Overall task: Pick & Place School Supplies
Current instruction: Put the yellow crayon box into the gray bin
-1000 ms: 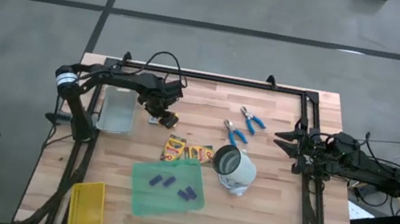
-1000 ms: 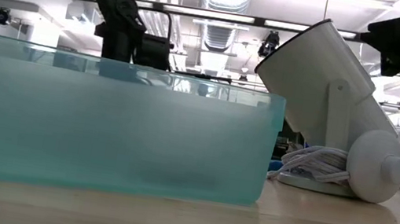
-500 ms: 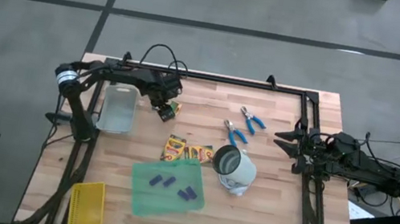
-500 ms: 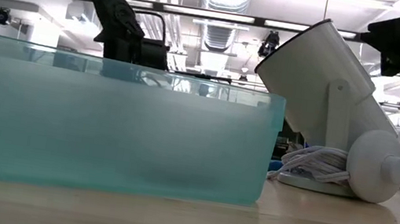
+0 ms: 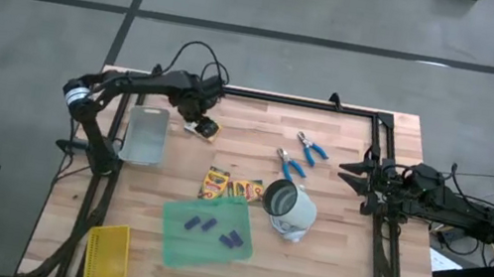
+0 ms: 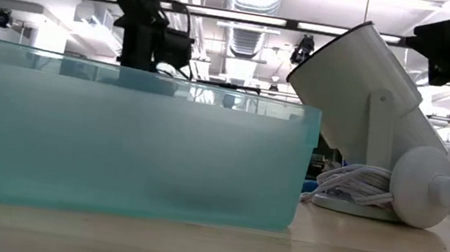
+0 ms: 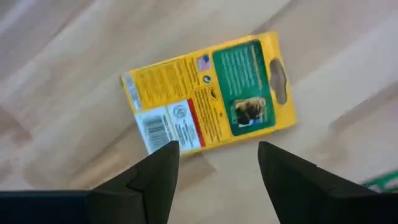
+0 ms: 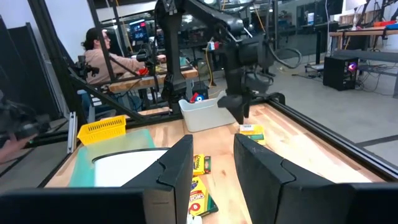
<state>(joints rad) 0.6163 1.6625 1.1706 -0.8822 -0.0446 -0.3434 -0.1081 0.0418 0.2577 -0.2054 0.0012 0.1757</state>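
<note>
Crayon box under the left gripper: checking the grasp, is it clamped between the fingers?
No: the left gripper is open above the crayon box, which lies flat on the table.

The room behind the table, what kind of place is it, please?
Probably a robotics lab or open workshop. The right wrist view shows a person seated at a desk with monitors and a computer tower on a concrete floor. The low view shows exposed ceiling ducts.

In the low view, a translucent teal bin (image 6: 119, 146) is filling the foreground and hiding the table behind it. A white lamp (image 6: 377, 122) is blocking the right side. Printed text on the crayon box (image 7: 208, 93) is blurring beyond reading.
</note>
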